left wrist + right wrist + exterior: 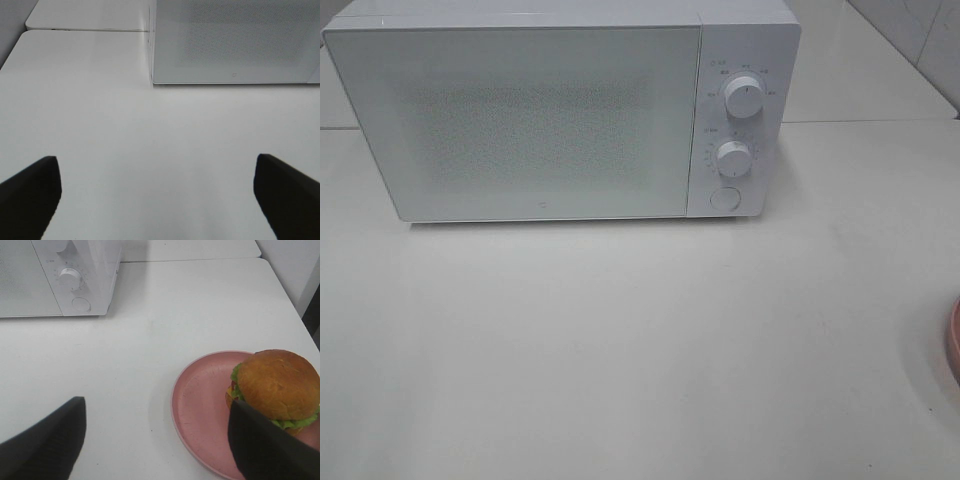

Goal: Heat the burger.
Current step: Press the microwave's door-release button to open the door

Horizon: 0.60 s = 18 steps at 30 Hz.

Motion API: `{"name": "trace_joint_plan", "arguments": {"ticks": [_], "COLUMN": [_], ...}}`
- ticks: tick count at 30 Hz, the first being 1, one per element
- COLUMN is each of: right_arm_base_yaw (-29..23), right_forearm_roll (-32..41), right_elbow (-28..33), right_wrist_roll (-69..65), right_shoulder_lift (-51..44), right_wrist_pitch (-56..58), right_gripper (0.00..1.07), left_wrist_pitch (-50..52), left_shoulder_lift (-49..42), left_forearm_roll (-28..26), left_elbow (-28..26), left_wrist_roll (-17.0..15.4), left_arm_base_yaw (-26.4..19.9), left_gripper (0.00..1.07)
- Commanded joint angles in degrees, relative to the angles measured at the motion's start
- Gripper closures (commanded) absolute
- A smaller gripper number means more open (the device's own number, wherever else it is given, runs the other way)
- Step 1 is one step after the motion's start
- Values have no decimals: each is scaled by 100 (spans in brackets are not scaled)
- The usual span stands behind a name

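The burger, with a golden-brown bun and green lettuce, sits on a round pink plate. In the exterior high view only a sliver of the plate shows at the right edge; the burger is out of that view. My right gripper is open, one finger in front of the burger, the other over bare table. My left gripper is open over bare table in front of the white microwave, whose door is shut. Neither gripper shows in the exterior high view.
The microwave's control panel carries two knobs and a round button. White tabletop stretches in front of the microwave. A seam between two tables runs behind the left side.
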<state>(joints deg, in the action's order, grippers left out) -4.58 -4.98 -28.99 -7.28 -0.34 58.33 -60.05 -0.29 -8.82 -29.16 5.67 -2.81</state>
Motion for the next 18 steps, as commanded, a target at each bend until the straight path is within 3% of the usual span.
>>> {"name": "trace_joint_plan", "arguments": {"ticks": [1,18], "right_arm_base_yaw": [34,34], "right_forearm_roll": [-40,-52], "right_elbow": [11,-46], "right_wrist_roll": [69,86], "right_shoulder_lift": [-138,-23], "right_wrist_pitch": [-74,-143], "right_gripper": [34,34], "left_wrist_pitch": [63,63], "left_shoulder_lift": [-120,-120], "left_forearm_roll": [-34,-34], "left_elbow": [29,29], "left_wrist_roll": [-17,-17], "left_arm_base_yaw": [23,23], "left_gripper": [6,6]}}
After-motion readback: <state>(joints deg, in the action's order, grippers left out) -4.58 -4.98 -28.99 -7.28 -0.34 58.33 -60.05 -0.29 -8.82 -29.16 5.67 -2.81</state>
